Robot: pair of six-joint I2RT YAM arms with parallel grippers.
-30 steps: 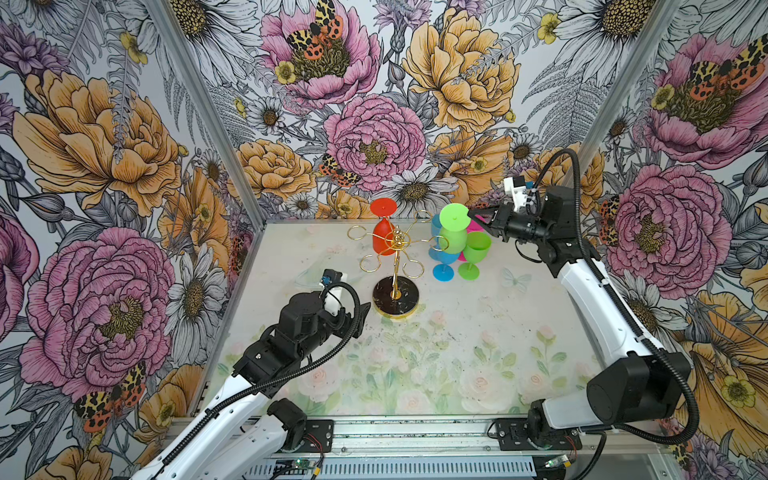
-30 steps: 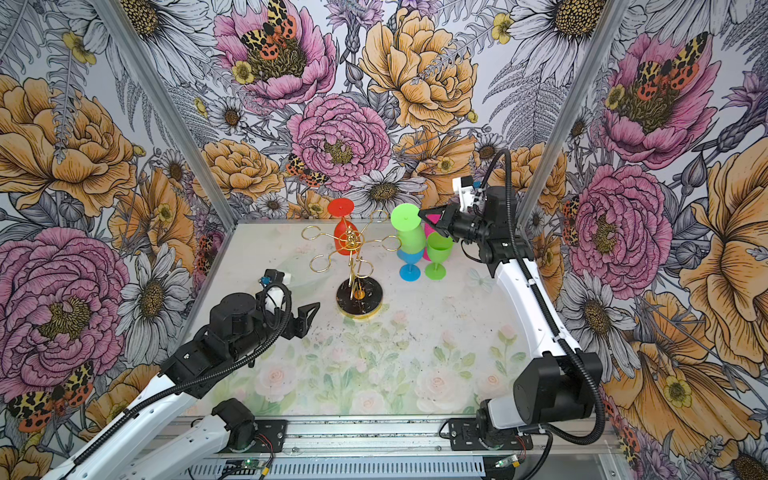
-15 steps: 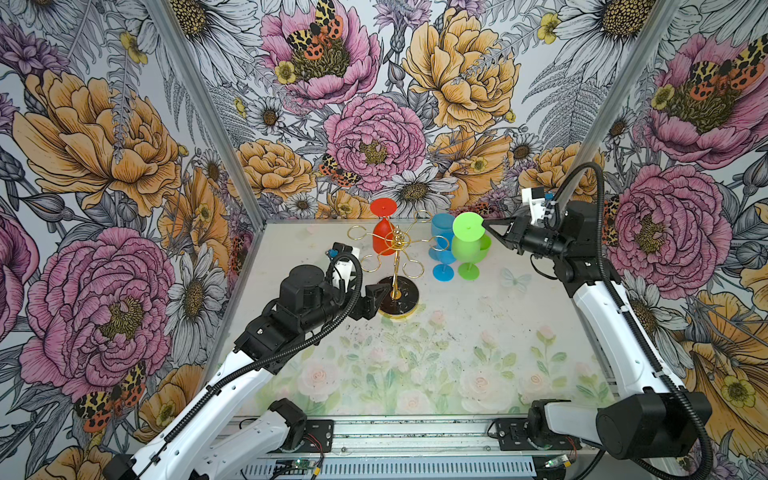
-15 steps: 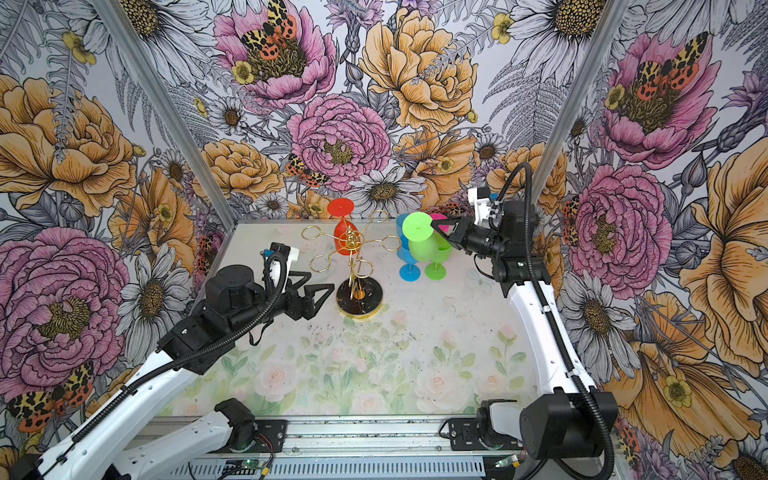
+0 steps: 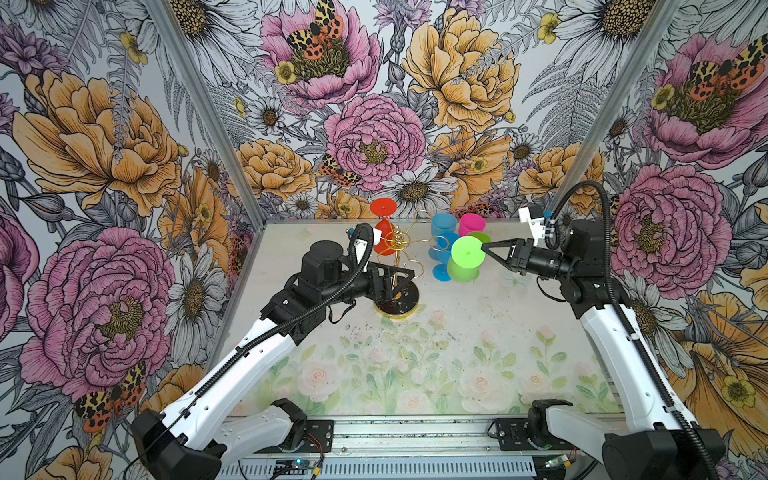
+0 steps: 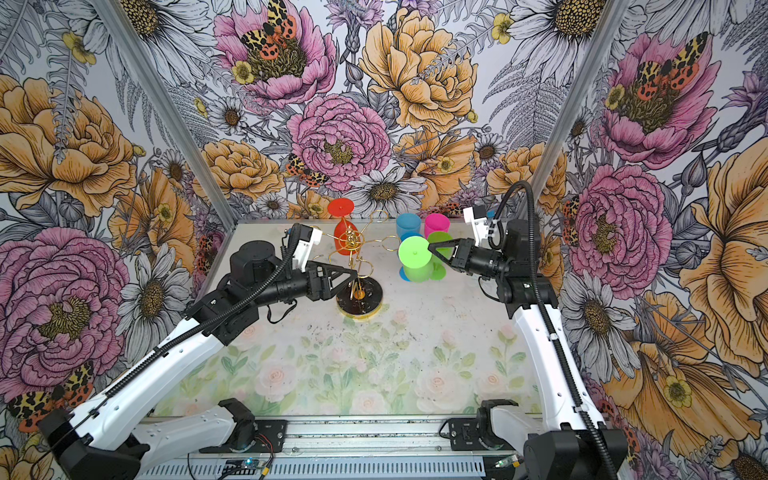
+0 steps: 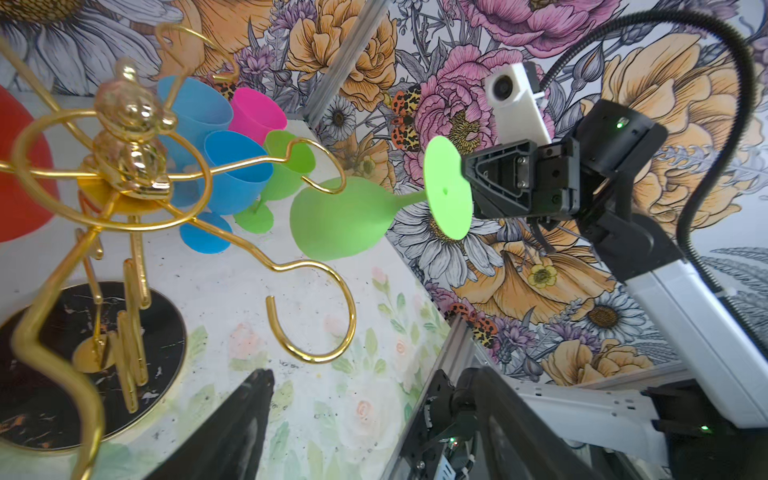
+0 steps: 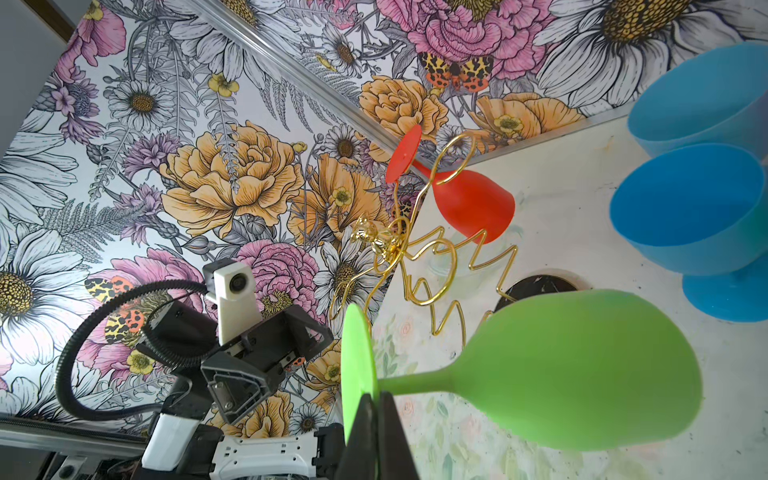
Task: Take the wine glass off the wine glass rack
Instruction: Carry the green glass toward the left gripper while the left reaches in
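Beside rack (image 5: 405, 302): green wine glass (image 5: 466, 259) inverted, stem tilted.

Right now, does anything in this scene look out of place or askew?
Yes: the green wine glass is off the wine glass rack, pinched only by the edge of its foot in the right end effector, and hangs tilted, bowl down. The red glass hangs foot-up in a rack loop.

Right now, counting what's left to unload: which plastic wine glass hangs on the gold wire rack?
The red plastic wine glass, foot up in a loop of the gold wire rack; the rest are off it.
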